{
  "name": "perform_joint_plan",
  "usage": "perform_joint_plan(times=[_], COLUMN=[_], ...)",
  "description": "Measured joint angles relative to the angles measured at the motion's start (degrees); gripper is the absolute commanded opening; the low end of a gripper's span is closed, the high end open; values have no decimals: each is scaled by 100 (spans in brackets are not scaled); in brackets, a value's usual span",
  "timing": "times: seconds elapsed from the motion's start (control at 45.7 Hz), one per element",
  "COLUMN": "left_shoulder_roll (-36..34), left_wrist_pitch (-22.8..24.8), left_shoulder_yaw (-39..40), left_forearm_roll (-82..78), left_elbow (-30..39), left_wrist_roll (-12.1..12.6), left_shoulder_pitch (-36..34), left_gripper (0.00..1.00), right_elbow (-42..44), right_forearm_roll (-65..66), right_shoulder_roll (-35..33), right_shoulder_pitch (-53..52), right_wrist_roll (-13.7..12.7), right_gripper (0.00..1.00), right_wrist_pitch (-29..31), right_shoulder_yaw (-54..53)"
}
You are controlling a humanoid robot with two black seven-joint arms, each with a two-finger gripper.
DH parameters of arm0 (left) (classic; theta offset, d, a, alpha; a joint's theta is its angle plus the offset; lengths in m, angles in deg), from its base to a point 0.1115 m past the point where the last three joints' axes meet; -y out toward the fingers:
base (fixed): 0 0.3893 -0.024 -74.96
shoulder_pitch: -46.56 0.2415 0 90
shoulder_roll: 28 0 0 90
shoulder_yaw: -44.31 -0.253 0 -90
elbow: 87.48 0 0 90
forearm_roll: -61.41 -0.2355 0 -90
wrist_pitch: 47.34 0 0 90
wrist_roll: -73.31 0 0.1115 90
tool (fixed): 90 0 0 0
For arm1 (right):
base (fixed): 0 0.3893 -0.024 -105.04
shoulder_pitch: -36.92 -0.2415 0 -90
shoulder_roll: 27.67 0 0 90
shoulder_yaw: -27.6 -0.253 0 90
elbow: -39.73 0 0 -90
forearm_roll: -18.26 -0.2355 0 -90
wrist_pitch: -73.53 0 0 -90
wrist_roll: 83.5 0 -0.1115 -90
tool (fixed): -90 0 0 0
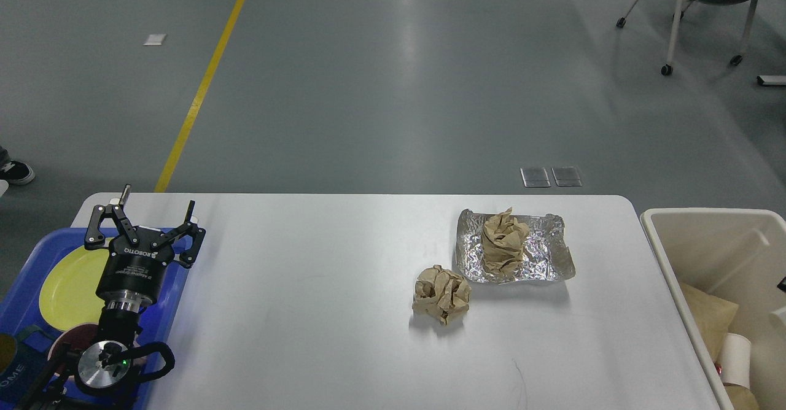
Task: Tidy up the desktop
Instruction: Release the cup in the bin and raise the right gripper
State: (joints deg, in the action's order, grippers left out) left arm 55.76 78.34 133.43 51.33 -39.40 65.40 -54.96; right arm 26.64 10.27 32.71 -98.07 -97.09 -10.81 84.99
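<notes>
The white desktop [307, 312] holds a crumpled brown paper ball [441, 293] right of centre. Just behind it lies a crinkled foil tray [540, 256] with another brown paper wad [505, 242] in it. My left gripper [158, 198] is open and empty, fingers spread, hovering over the far right corner of the blue tray [27, 256] at the table's left end. My right gripper is out of view. A white paper cup [777, 319] shows at the right edge held over the cream bin [660, 244].
The blue tray holds a yellow plate [67, 284] and a dark red bowl [64, 344]. The cream bin beside the table's right end holds brown paper [709, 319] and another white cup [734, 353]. A wheeled chair [706, 5] stands far back right.
</notes>
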Motion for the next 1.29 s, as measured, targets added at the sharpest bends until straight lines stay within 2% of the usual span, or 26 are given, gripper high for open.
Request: perform_joint_plan(times=[0.131, 0.219, 0.832, 0.854, 1.007, 1.051, 1.292], left_shoulder_roll=[0, 1, 2, 1, 1, 1, -1], left_wrist_pitch=[0, 0, 0, 0, 0, 0, 0], left_shoulder_yaw=[0, 0, 0, 0, 0, 0, 0], left_forearm_roll=[0, 0, -3, -3, -3, -3, -3], left_elbow=[0, 0, 0, 0, 0, 0, 0], left_wrist_roll=[0, 0, 0, 0, 0, 0, 0], left_shoulder_pitch=[0, 0, 0, 0, 0, 0, 0], left_gripper=[96, 96, 96, 97, 96, 96, 96], right_elbow=[124, 299, 361, 361, 361, 361, 329], right_forearm_roll=[3, 6, -10, -9, -14, -17, -12], right_shoulder_roll=[457, 718, 1005, 1005, 1004, 1004, 1049], right_shoulder_pitch=[698, 1071, 1248, 1248, 1248, 1248, 1216], right_wrist_roll=[-11, -12, -56, -56, -49, -46, -39], right_gripper=[0, 0, 0, 2, 83, 97, 100], right_wrist_pitch=[-948, -1226, -1288, -1291, -1331, -1364, -1523], right_shoulder_yaw=[43, 47, 0, 0, 0, 4, 18])
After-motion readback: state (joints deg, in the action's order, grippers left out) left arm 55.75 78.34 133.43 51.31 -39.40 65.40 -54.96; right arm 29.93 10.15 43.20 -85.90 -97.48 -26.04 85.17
